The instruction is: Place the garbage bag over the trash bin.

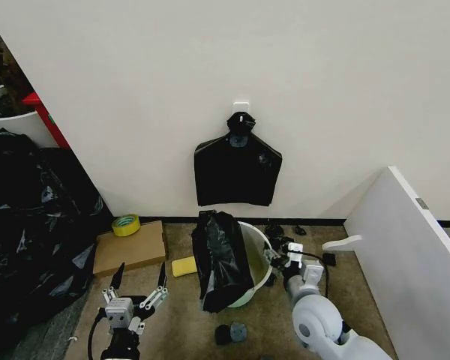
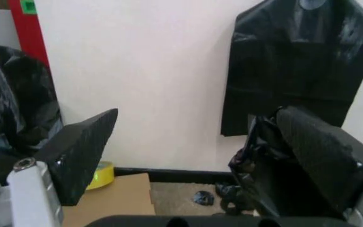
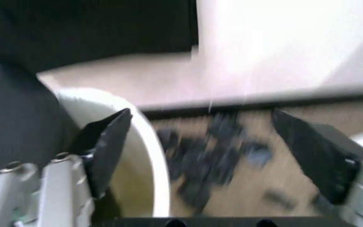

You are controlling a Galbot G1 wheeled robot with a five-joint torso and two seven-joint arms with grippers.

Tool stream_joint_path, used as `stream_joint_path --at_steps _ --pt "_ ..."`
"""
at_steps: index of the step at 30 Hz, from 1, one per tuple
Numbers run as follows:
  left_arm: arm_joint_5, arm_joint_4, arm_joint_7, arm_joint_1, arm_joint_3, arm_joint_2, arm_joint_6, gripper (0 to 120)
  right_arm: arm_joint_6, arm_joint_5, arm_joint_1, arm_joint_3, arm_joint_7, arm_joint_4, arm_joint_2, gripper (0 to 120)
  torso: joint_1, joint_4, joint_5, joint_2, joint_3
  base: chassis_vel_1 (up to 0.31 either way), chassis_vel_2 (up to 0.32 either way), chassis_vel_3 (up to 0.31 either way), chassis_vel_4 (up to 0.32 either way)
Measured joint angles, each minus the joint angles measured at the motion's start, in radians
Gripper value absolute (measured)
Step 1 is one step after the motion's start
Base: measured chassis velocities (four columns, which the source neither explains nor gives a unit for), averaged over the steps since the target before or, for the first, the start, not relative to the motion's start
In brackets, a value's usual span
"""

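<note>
Nearest the robot: left gripper (image 1: 140,283) hovers high with fingers spread wide, holding nothing, just in front of the flat cardboard sheet (image 1: 130,246).
Right gripper: right gripper (image 1: 279,250) sits at the bin's right side, just beside the rim; jaws spread apart, gripping nothing.
Trash bin: white trash bin (image 1: 262,247) stands upright on the carpet between the two arms.
Garbage bag: black garbage bag (image 1: 222,259) is draped over the bin's left half and hangs down its outer wall to the floor; the right part of the rim is bare.
Progress: judged partly done; the bag rests on the bin but is not yet stretched around the whole rim.
Nearby: yellow sponge (image 1: 184,266), tape roll (image 1: 125,224).
Wall: flat black bundle (image 1: 237,169) hangs from a hook.
</note>
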Motion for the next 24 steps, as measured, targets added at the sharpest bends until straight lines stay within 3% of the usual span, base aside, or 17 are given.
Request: stream_joint_path --at_steps 5,11,14,18,24 --pt "-0.008 0.028 -0.004 -0.015 -0.010 0.000 0.000 99 -0.025 -0.118 -0.002 -0.027 -0.042 0.096 -0.036 98 0.000 0.0001 -0.0003 0.000 0.000 0.000 0.000 0.000 0.000" --pt "-0.018 0.041 -0.001 -0.032 -0.012 -0.002 0.002 99 -0.183 -0.184 0.057 -0.126 -0.151 0.234 -0.078 100 0.000 0.0001 -0.0002 0.000 0.000 0.000 0.000 0.000 0.000" --pt "-0.015 0.044 0.000 -0.042 -0.011 -0.009 0.007 99 -0.308 -0.256 0.113 -0.218 -0.165 0.249 -0.031 100 0.000 0.0003 -0.0002 0.000 0.000 0.000 0.000 0.000 0.000" --pt "-0.014 0.050 0.000 -0.049 -0.011 -0.014 0.010 99 -0.386 -0.386 0.143 -0.300 -0.156 0.197 0.053 100 0.000 0.0003 0.0000 0.000 0.000 0.000 0.000 0.000 0.000" --pt "-0.017 0.061 -0.001 -0.053 -0.019 -0.013 0.010 99 -0.426 -0.612 0.141 -0.378 -0.139 0.093 0.153 100 0.000 0.0003 -0.0002 0.000 0.000 0.000 0.000 0.000 0.000"
